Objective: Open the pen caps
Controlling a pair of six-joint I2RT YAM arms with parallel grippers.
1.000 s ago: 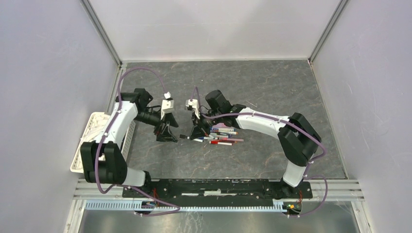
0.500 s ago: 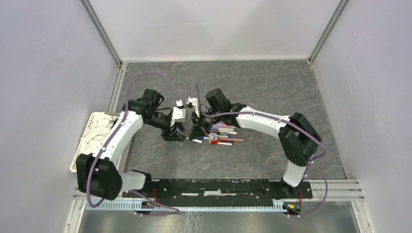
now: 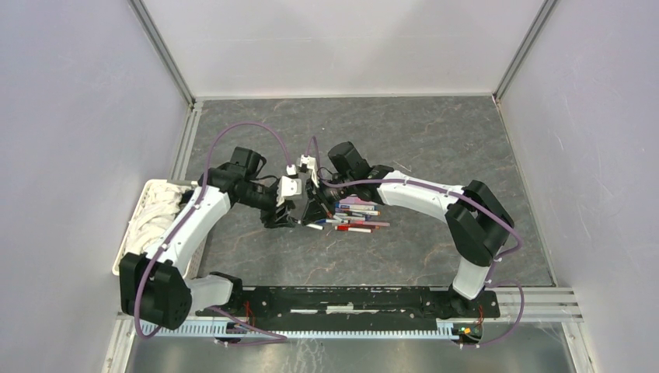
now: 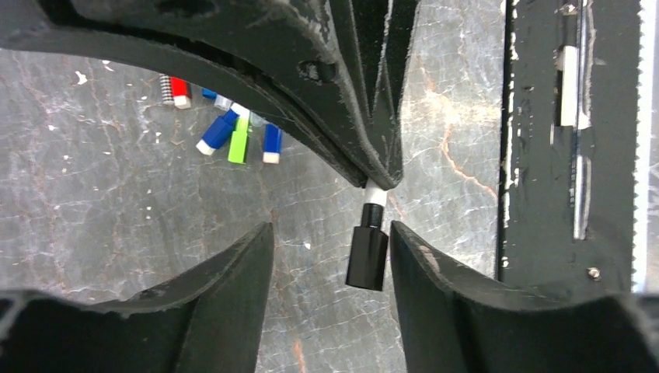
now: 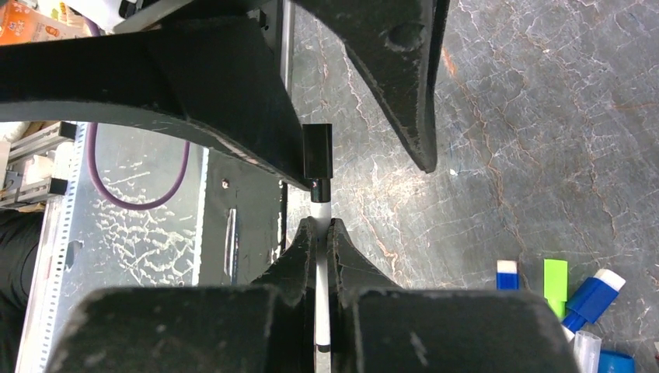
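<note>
My right gripper [image 5: 322,224] is shut on a white pen [image 5: 322,311] and holds it above the table. The pen's black cap [image 5: 317,151] sticks out past the fingertips. My left gripper [image 4: 330,233] is open with its jaws on either side of that black cap [image 4: 367,255]; the cap lies close to the right-hand finger [image 4: 435,280]. In the top view both grippers meet at the table's middle, the left [image 3: 294,211] beside the right [image 3: 311,208]. A pile of pens [image 3: 353,217] lies just right of them. Blue and green caps [image 4: 237,140] sit on pens in the pile.
A white basket [image 3: 148,217] stands at the left edge of the table. A blue cap [image 5: 507,276] and a green cap [image 5: 555,287] sit on pens in the pile. The black arm base rail [image 3: 350,299] runs along the near edge.
My left arm has swung right and closed the gap to the right gripper. Its open jaws now flank the black cap. The right arm has held still.
</note>
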